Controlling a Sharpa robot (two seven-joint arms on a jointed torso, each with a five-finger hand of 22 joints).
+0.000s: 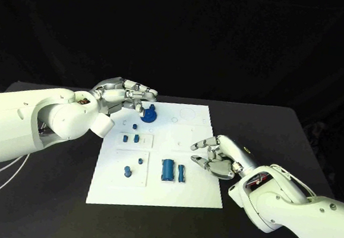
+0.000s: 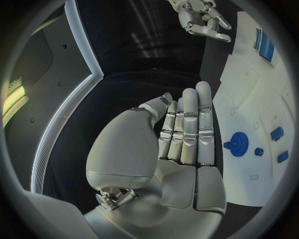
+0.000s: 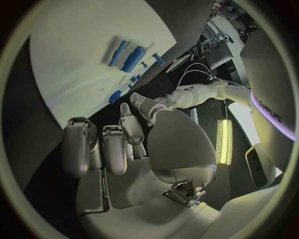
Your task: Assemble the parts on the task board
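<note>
Two empty robot hands [image 1: 126, 96] [image 1: 217, 156] flank white task board [image 1: 201, 189] on black table [image 1: 41, 190].

A black table [image 1: 41, 184] stands against what seems a dark backdrop [image 1: 184, 31].

Dim surroundings, bright centre, fisheye-bent edges
</note>
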